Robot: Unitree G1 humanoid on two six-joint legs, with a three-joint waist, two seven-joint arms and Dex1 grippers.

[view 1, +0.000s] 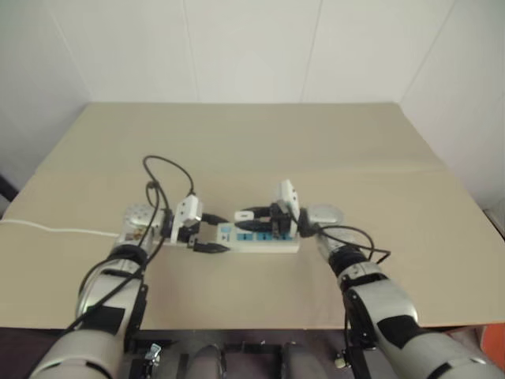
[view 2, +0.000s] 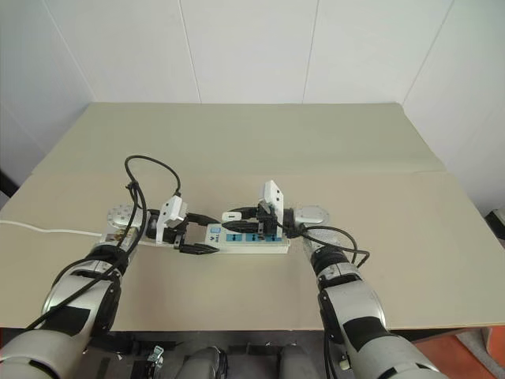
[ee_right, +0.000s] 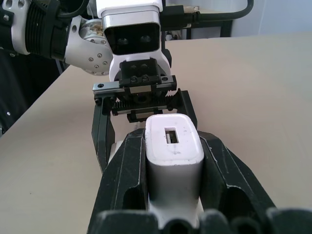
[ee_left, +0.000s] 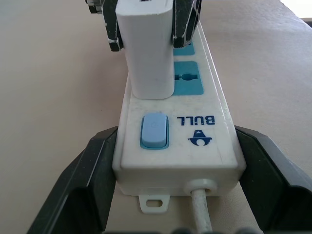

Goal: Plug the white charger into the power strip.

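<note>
A wide tan table (view 1: pixel 331 158) with a matte, cardboard-like top stretches across the room to the walls. A faint seam crosses it from side to side. Behind it stands a white panelled wall (view 1: pixel 252 47) with thin vertical joints, and plain white walls angle in on both sides. Soft, even light falls everywhere. An orange patch (view 1: pixel 493 343) shows beyond the table's near right corner.

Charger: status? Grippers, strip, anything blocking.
Right gripper shut on the white charger, standing on the power strip near its switch end. Left gripper clamps the strip's switch end. Seating depth unclear. No obstruction visible.
</note>
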